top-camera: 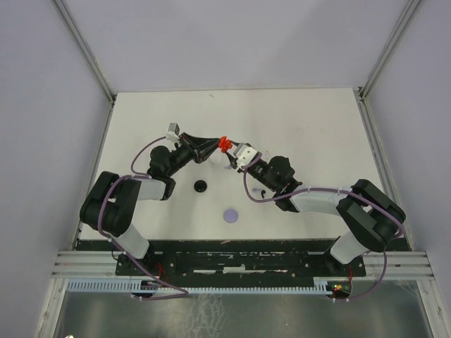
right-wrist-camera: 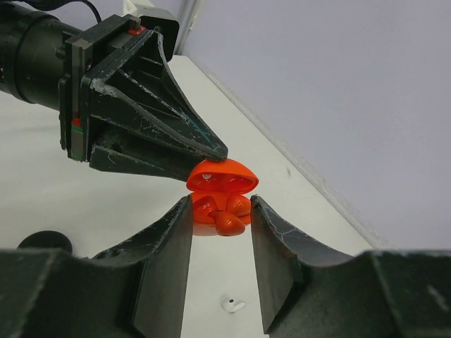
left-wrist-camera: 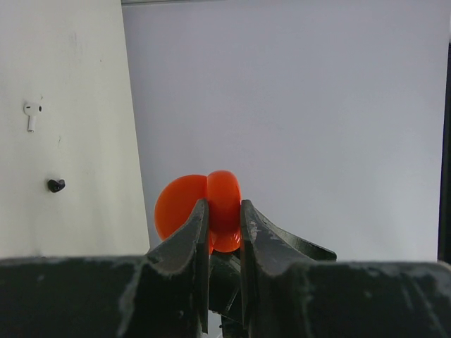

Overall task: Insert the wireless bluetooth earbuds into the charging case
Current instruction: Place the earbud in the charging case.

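My left gripper [top-camera: 213, 145] is shut on a red charging case [top-camera: 224, 143] and holds it above the table. In the left wrist view the fingers [left-wrist-camera: 197, 232] pinch the case [left-wrist-camera: 224, 201]. In the right wrist view the case's lid [right-wrist-camera: 220, 176] stands open, with red earbuds [right-wrist-camera: 206, 207] in the base. One red bud [right-wrist-camera: 229, 223] sticks out at the front. My right gripper [right-wrist-camera: 220, 208] is open, its jaws on either side of the case's front without touching it. A white earbud [right-wrist-camera: 232, 305] lies on the table below.
A black disc [top-camera: 201, 186] and a lavender disc [top-camera: 230, 215] lie on the white table [top-camera: 303, 127] near the arms. The left wrist view shows a white earbud [left-wrist-camera: 32, 113] and a small black bud [left-wrist-camera: 56, 185] on the table. Grey walls enclose the table.
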